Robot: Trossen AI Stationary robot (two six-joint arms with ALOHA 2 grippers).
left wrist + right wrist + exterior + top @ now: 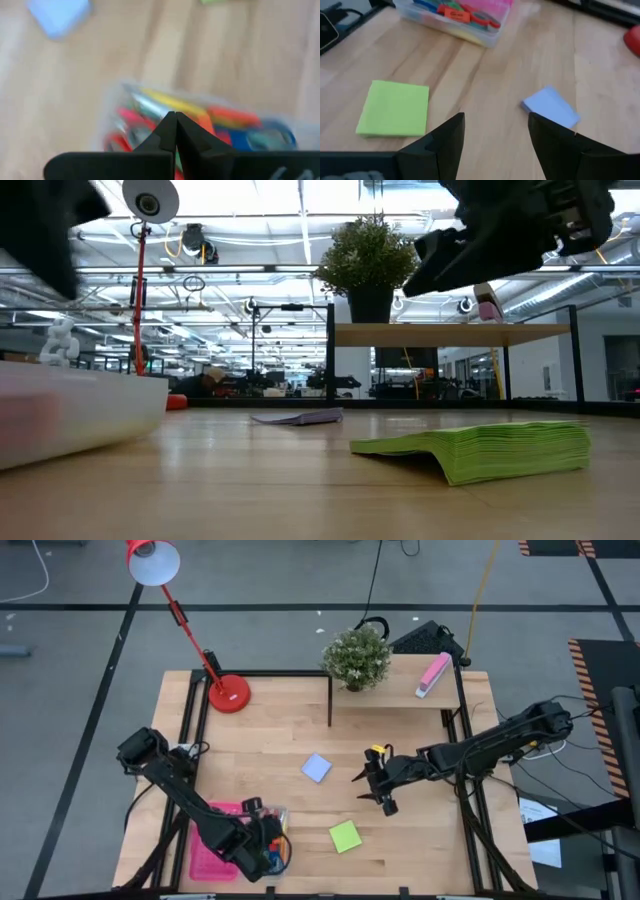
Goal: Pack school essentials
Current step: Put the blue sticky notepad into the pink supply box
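A clear box [279, 827] holding colourful stationery stands near the front left, beside a pink tray [208, 858]. My left gripper [262, 843] is shut just over the box, its tips [175, 119] above the red, yellow and blue items; nothing shows between the fingers. A green note pad [345, 836] and a pale-blue note pad [316, 767] lie flat on the table. My right gripper [372, 787] hangs open above the table's middle, to the right of the two pads [395, 107] [551, 107], with nothing in it.
A red desk lamp [228, 693] stands at the far left. A potted plant [356, 658] and a pink-and-white block [433, 675] sit on the raised shelf at the far right. Bare wood lies between the pads and the shelf.
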